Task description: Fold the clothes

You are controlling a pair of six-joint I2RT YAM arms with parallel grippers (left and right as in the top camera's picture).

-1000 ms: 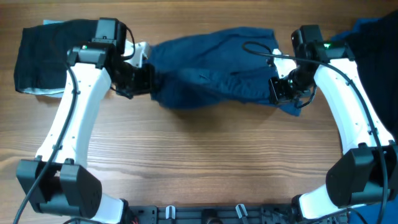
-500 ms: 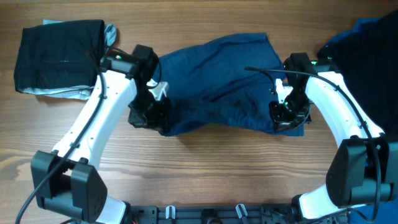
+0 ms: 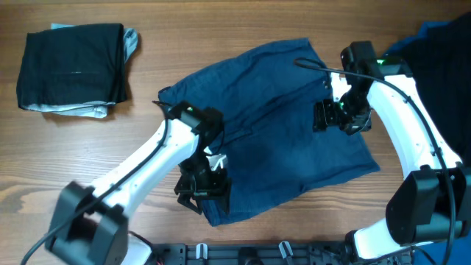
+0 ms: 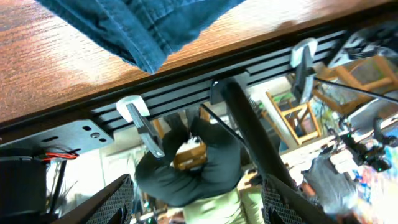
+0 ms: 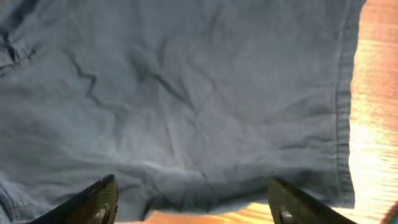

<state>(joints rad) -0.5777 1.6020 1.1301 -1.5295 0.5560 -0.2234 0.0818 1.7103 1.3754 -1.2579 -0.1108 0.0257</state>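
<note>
Navy shorts (image 3: 280, 140), spread beneath right pincer (image 3: 327, 118)

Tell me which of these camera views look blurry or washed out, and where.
Overhead: the left arm smears with motion blur toward its base; the shorts are sharp. Right wrist: the shorts look pale and washed out, and the table beside them glares orange. Left wrist: the fingers at the bottom are soft and dark.

overhead looks straight down, L wrist out past table (image 4: 50, 62) edge, R wrist close over shorts (image 5: 186, 93)
</note>
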